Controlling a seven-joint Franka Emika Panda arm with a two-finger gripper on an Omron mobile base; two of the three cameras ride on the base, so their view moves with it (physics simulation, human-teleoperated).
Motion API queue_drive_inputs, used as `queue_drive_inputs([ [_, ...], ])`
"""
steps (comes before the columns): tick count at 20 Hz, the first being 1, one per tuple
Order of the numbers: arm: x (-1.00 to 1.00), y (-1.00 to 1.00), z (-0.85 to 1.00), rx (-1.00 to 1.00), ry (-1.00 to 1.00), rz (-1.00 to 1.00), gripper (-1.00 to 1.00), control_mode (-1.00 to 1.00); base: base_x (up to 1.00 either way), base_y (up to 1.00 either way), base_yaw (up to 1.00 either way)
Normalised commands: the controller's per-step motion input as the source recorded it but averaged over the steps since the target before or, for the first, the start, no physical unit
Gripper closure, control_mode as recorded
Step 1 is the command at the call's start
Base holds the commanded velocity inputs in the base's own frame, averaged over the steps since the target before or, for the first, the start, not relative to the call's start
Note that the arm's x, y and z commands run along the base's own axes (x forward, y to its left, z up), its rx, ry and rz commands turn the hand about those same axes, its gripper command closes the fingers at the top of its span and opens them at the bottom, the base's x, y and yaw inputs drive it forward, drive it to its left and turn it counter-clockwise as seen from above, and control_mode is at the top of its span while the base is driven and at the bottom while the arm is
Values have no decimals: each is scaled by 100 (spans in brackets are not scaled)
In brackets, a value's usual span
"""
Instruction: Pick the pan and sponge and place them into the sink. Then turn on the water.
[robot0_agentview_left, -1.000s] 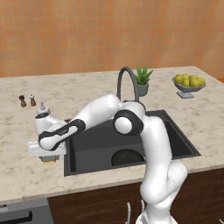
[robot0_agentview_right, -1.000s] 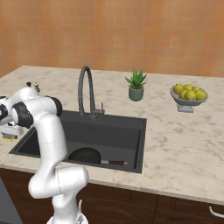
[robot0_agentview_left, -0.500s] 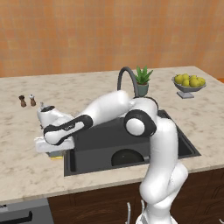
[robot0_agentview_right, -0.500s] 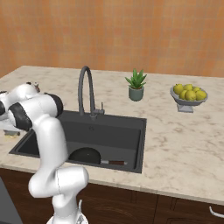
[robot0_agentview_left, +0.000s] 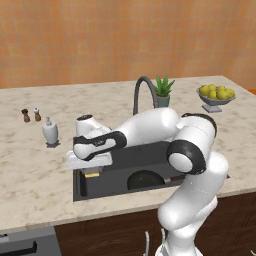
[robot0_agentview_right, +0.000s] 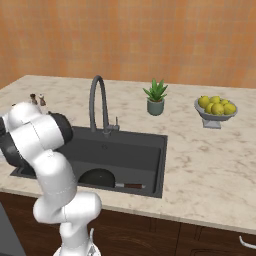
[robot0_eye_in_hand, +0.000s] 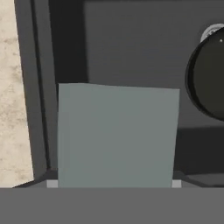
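Note:
The grey-blue sponge (robot0_eye_in_hand: 117, 135) sits between my fingers and fills the middle of the hand view. Its yellow underside (robot0_agentview_left: 91, 175) peeks out below my gripper (robot0_agentview_left: 92, 170), which is shut on it just above the left rim of the sink (robot0_agentview_left: 118, 172). Below the sponge lie the dark basin wall and floor (robot0_eye_in_hand: 131, 48). The black pan (robot0_agentview_left: 145, 179) rests on the sink floor near the front wall, to the right of the sponge (robot0_eye_in_hand: 209, 78). From the right base its brown handle (robot0_agentview_right: 131, 186) points right. The gooseneck faucet (robot0_agentview_left: 143, 92) stands behind the basin with no stream.
A white soap dispenser (robot0_agentview_left: 50, 132) and two small shakers (robot0_agentview_left: 31, 115) stand on the marble left of the sink. A potted plant (robot0_agentview_left: 162, 91) and a bowl of lemons (robot0_agentview_left: 216, 95) are at the back right. My own arm arches across the basin.
The arm has swung right, carrying the sponge from over the counter left of the sink to above the sink's left rim. The pan has not moved.

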Motion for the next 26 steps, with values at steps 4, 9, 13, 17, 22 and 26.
queue_drive_inputs([
  [4,39,-100,-10,3,5,-6,100,-100,0,0,0],
  [9,41,-76,-31,1,8,-3,100,-100,0,0,0],
  [13,29,-48,-65,0,4,-1,100,-100,0,0,0],
  [17,20,-3,-58,-1,2,0,100,-100,0,0,0],
  [22,19,13,-59,-5,1,0,100,-100,0,0,0],
  [26,18,19,-55,-4,0,0,100,-100,0,0,0],
])
